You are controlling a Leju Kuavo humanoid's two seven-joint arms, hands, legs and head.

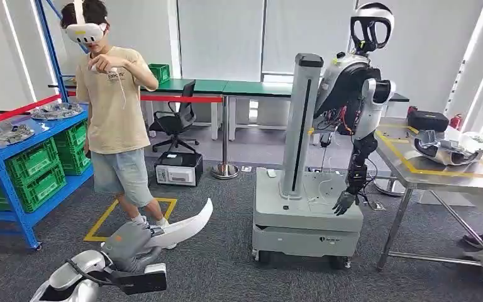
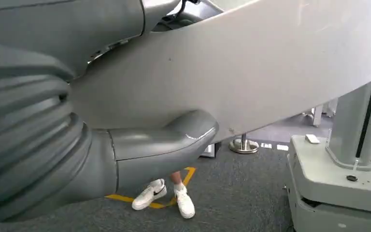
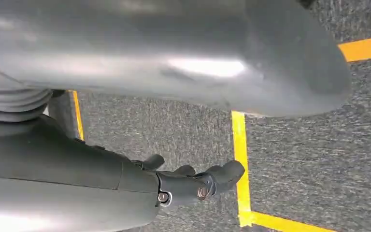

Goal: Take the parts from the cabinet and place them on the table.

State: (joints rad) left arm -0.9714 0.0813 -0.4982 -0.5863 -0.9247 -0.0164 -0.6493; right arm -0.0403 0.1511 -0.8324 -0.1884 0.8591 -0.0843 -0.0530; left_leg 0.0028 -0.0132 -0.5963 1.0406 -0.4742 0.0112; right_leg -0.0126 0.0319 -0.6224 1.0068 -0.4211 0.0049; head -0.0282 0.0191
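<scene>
We see our left hand (image 1: 131, 244) gripping the curved white part (image 1: 185, 228) low over the grey carpet (image 1: 226, 264), well apart from the steel table (image 1: 440, 176) at right, while our right hand (image 3: 193, 183) hangs empty, fingers loosely extended.

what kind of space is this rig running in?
Likely a robotics lab or test workshop. A person wearing a VR headset stands by a blue rack of green crates, a second humanoid is mounted on a wheeled stand, and yellow tape marks zones on the grey carpet.
</scene>
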